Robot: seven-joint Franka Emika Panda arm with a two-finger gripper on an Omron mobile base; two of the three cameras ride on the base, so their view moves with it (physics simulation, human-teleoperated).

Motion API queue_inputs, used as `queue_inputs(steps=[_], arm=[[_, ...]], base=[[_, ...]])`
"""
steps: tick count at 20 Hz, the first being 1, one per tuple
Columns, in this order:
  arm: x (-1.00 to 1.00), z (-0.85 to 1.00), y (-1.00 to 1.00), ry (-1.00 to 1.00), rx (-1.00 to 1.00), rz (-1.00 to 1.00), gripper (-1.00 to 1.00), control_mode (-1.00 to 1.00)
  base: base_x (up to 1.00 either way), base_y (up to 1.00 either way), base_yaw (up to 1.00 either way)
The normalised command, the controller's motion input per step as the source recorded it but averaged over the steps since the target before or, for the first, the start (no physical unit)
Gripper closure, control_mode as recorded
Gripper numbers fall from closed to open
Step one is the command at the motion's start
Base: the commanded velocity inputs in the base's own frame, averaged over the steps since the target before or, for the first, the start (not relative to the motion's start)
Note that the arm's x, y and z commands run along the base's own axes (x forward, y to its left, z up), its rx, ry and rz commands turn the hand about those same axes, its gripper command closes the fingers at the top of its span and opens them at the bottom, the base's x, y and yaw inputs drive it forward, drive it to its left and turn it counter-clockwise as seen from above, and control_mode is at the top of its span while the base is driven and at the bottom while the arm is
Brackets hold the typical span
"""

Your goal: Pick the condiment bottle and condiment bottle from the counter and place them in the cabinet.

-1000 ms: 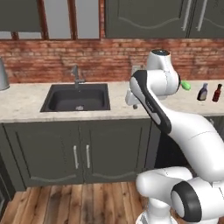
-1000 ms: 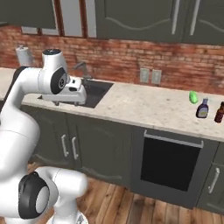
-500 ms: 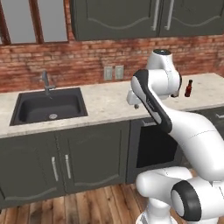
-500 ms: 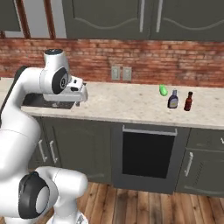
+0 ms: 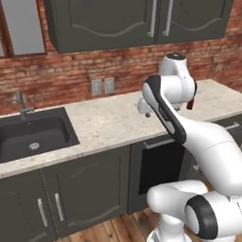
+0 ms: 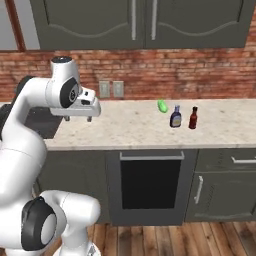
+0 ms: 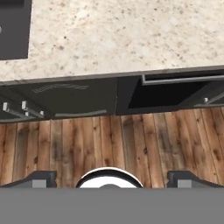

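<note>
Two condiment bottles stand side by side on the counter (image 6: pixel 135 127) in the right base view: a dark squat one with a pale cap (image 6: pixel 175 117) and a slimmer dark red one (image 6: pixel 193 118). From the left base view the red bottle (image 5: pixel 190 104) peeks out behind my arm. My gripper (image 6: pixel 77 118) hangs over the counter's front edge, well left of the bottles, also seen as gripper (image 5: pixel 144 111). In the hand view the gripper (image 7: pixel 111 179) is open, fingertips (image 7: pixel 41 178) far apart, nothing between them. The wall cabinet (image 6: pixel 145 20) above has both doors shut.
A green lime (image 6: pixel 162 105) lies just left of the bottles. The sink (image 5: pixel 33 137) with its faucet (image 5: pixel 21 101) is at the counter's left. Wall outlets (image 6: pixel 111 89) sit on the brick. An oven (image 6: pixel 150 182) is below the counter, above a wood floor (image 7: pixel 109 140).
The base has turned to the right, so the whole scene has slid left: the sink is now at the left edge and the bottles sit nearer. The arm keeps its pose.
</note>
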Motion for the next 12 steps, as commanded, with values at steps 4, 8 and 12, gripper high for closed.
queue_inputs(steps=[4,8,12], arm=[[0.0,0.0,0.0,0.0,0.0,0.0,-1.0,1.0],[0.0,0.0,0.0,0.0,0.0,0.0,-1.0,1.0],[0.0,0.0,0.0,0.0,0.0,0.0,-1.0,1.0]], base=[[0.32,0.0,-0.25],[0.41,0.0,-0.22],[0.46,0.0,-0.21]])
